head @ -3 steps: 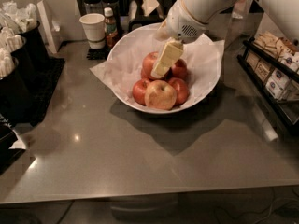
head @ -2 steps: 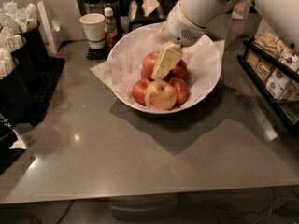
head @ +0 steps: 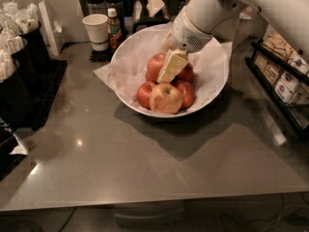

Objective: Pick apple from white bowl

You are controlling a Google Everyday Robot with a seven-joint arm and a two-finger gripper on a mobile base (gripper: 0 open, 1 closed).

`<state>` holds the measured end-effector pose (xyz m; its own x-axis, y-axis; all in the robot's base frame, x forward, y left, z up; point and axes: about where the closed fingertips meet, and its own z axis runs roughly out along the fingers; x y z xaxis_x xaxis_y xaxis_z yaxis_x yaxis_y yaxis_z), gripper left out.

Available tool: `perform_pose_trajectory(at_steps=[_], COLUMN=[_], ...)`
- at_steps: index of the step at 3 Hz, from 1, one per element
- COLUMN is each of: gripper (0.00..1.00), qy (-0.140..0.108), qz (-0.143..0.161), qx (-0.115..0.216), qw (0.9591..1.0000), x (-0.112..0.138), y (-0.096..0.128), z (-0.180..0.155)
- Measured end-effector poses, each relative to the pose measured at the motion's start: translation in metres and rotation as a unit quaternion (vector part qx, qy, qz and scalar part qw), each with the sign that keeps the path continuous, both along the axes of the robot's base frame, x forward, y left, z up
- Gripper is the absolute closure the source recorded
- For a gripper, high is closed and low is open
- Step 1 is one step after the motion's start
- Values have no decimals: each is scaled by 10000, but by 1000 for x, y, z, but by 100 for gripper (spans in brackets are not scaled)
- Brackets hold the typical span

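Low inside white bowl (head: 218, 83), gripper (head: 165, 76) beside apple (head: 154, 65)

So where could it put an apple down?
The grey counter in front of the white bowl is bare right to its near edge. Left, a bare strip runs between bowl and black bins. Crowded behind: paper cup, bottle. The gripper hangs over the apples in the bowl.

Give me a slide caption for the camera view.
Gripper poised at the apple in the white bowl on a grey counter.

White arm (head: 212, 8), cream gripper (head: 166, 74) over white bowl (head: 203, 105)
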<state>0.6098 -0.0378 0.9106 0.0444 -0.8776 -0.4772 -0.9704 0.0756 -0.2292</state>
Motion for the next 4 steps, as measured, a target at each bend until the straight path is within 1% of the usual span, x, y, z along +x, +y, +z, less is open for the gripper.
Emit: perform_pose_trajectory(at_steps=[2,3,4], gripper=[88,100,100], qy=[-47,-96,-367], qz=[-16,101,373], qx=[18,440,1374], qw=[10000,9989,9891], x=[-3,-10,-25], y=[-6,-10,-23], z=[0,17,53])
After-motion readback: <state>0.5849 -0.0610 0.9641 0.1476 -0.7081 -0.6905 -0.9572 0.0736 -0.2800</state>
